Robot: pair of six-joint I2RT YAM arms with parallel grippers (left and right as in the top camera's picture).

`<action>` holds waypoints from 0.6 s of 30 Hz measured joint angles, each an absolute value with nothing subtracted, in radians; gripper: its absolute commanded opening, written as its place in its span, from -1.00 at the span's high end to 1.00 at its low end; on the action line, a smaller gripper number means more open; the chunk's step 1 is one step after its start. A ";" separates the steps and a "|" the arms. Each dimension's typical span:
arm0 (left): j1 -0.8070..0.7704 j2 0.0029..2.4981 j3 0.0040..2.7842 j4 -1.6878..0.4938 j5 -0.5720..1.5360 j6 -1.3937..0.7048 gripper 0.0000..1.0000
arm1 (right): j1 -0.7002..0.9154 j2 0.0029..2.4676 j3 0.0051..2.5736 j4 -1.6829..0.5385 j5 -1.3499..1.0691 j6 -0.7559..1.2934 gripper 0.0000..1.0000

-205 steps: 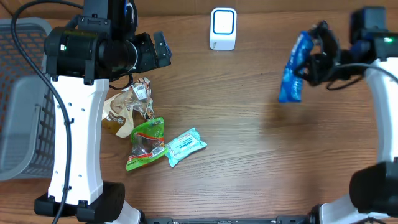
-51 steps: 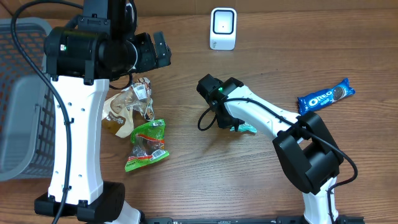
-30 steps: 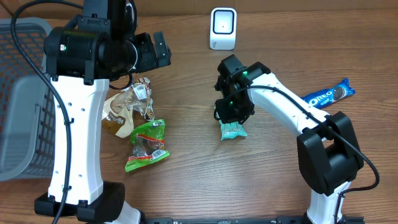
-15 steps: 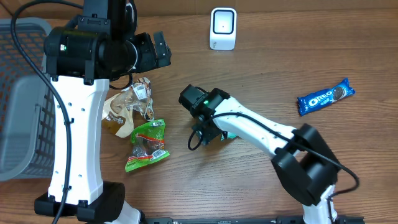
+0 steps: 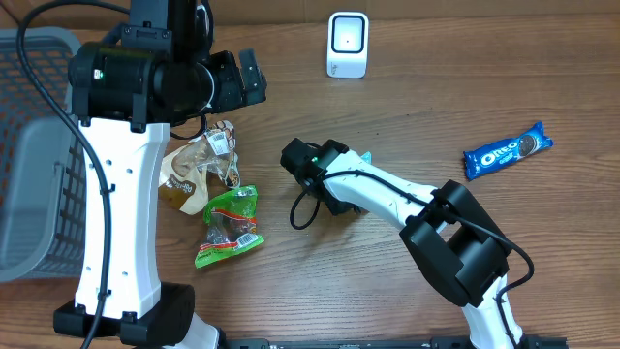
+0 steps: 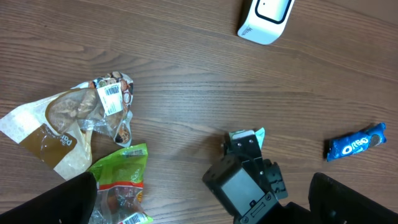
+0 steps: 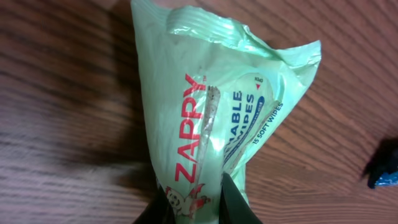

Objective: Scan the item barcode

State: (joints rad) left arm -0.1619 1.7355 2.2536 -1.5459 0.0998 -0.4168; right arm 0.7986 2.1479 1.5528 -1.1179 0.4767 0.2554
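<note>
Your wooden counter (image 5: 426,87) carried everything, with the grey basket (image 5: 21,194) at its left edge. Your left arm (image 5: 121,194) stood tall beside that basket, and the left fingers (image 6: 46,202) were spread wide with nothing between them, above the snack pile. Your right arm (image 5: 387,199) reached across to the middle of the counter. In the pile, a brown-and-clear snack bag (image 5: 189,174) lay just above a green snack bag (image 5: 230,225), the two touching. A blue Oreo pack (image 5: 507,150) lay alone near the right side, well apart from the rest. The white barcode scanner (image 5: 348,44) stood at the far edge. The pale green Zappy wipes pack (image 7: 211,106) was mid-counter, between the pile and the Oreo pack and well short of the scanner; whether it touched the wood could not be told. The right fingers (image 7: 231,200) were pinched narrow on its lower end.
</note>
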 measured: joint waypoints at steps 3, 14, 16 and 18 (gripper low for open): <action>-0.162 1.736 2.254 -1.546 0.100 -0.417 -1.00 | 0.796 2.148 1.553 -1.123 0.487 0.255 0.92; -0.162 1.736 2.254 -1.546 0.100 -0.417 -0.99 | 0.750 2.123 1.604 -1.131 0.217 0.154 0.92; -0.162 1.736 2.254 -1.546 0.100 -0.417 -1.00 | 0.700 2.098 1.611 -1.093 0.002 0.086 0.92; -0.162 1.736 2.254 -1.545 0.099 -0.417 -0.99 | 0.640 2.084 1.614 -1.089 -0.202 0.027 0.92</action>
